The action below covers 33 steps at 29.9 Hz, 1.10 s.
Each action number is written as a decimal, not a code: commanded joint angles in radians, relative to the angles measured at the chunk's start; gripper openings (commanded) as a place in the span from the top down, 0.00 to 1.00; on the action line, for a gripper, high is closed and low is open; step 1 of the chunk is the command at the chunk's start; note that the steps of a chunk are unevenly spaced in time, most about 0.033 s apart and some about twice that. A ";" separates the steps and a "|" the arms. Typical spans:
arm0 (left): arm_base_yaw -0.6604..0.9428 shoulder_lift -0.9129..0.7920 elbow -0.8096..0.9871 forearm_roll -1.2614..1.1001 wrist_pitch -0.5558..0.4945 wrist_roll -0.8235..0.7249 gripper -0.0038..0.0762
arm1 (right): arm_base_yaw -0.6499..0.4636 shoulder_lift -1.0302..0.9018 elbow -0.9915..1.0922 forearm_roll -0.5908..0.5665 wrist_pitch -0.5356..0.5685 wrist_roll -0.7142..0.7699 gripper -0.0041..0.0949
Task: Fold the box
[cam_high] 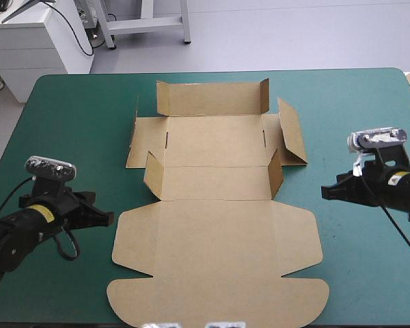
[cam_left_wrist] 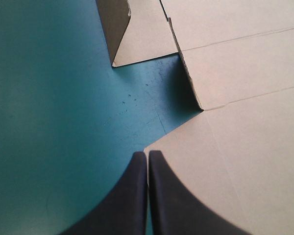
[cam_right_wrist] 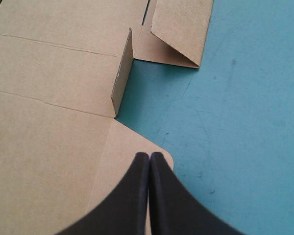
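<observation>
Cardboard: one cut sheet of brown board (cam_high: pixel 219 225) lying mid-table on the teal-green cover (cam_high: pixel 75 137), lid flat (far wall and two inner flaps upright) | grippers: two, black-finned; left gripper (cam_high: pixel 111 219) and right gripper (cam_high: pixel 324 192) flank it, both clenched empty.

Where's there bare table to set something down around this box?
Bare teal-green cover: far-left corner beyond the left gripper, far-right corner beyond the right gripper, a strip along the far edge. The box crowds the middle and near edge.
</observation>
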 commanded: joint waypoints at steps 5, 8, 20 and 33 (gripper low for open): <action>0.002 0.175 -0.103 -0.006 -0.053 -0.008 0.96 | 0.004 0.209 -0.159 0.114 -0.017 -0.042 0.97; 0.000 0.240 -0.133 -0.006 -0.053 -0.008 0.96 | 0.019 0.281 -0.197 0.151 -0.017 -0.050 0.96; 0.000 0.318 -0.203 -0.006 -0.016 -0.033 0.96 | 0.277 0.546 -0.342 -0.078 -0.099 0.112 0.95; 0.000 0.318 -0.203 -0.006 -0.010 -0.030 0.96 | 0.303 0.660 -0.391 -0.186 -0.063 0.150 0.55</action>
